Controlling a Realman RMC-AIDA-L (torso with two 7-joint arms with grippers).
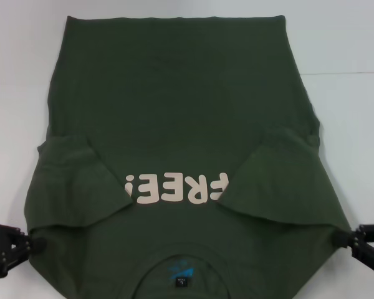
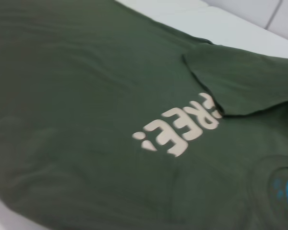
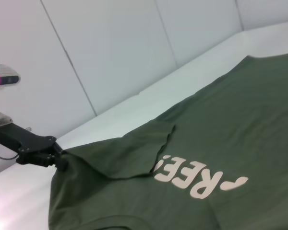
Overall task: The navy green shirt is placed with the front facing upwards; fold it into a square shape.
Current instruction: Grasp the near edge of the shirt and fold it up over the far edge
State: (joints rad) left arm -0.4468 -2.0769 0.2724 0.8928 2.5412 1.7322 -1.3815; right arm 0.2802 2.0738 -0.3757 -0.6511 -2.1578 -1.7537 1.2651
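The navy green shirt (image 1: 174, 106) lies front up on the white table, collar nearest me, with cream letters "FREE!" (image 1: 177, 189) and a blue neck label (image 1: 182, 271). Both short sleeves (image 1: 75, 180) (image 1: 280, 180) are folded inward over the chest. My left gripper (image 1: 36, 243) is at the shirt's near left shoulder corner, shut on the fabric; the right wrist view shows it (image 3: 57, 159) pinching that corner. At the near right shoulder corner my right gripper (image 1: 340, 238) is likewise shut on the cloth edge. In the left wrist view the shirt (image 2: 86, 96) fills the picture.
The white table (image 1: 352, 93) shows bare on both sides of the shirt and beyond its hem. White wall panels (image 3: 110, 48) stand behind the table's far side. A small device with a pink light (image 3: 2, 76) sits above the left arm.
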